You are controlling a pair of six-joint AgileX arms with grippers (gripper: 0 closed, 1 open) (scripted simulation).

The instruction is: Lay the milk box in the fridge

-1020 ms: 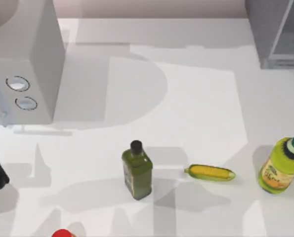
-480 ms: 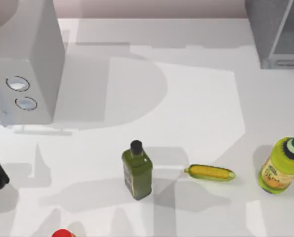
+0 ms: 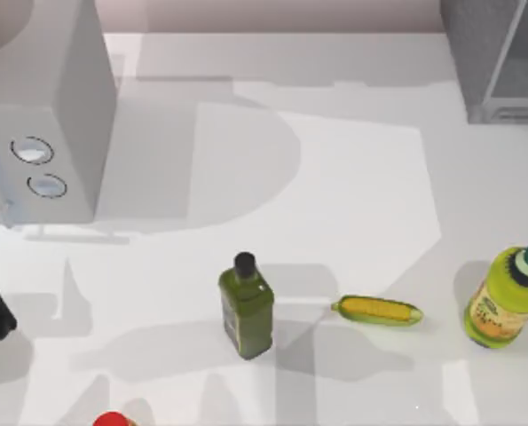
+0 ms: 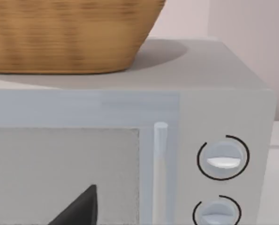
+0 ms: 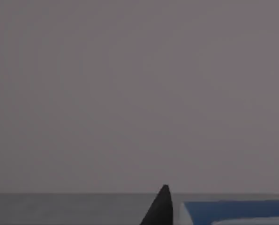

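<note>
Nothing on the table [image 3: 352, 177] has shifted since the earlier top views. Only the shadows near the top view's right have crept a little, which we read as the right arm moving out of frame.

The right gripper [image 5: 161, 208] shows in its own wrist view as one dark tip just beside the blue top of the milk box [image 5: 233, 211]. Beyond them stands a plain dark grey wall with a slightly darker floor under it. We judge this to be the inside of the fridge [image 3: 476, 53], so the carton has probably reached the cabinet. We cannot tell whether the jaws clamp the box or have let go of it, nor whether it lies flat yet. Setting it down, releasing it and backing out may all remain.

From above, the fridge stands at the far right corner, and the sliver of its interior in view is bare.

The left gripper [image 4: 80, 208] is parked at the table's left, facing the pale grey box with two dials [image 3: 59, 115]. We cannot tell its jaw state. That box's door looks closed. A wicker basket [image 4: 69, 33] sits on top of it, its contents hidden from us.

The green bottle [image 3: 246, 306], the corn cob [image 3: 377, 310] and the yellow bottle [image 3: 503, 306] stand well apart along the near side, untouched.
</note>
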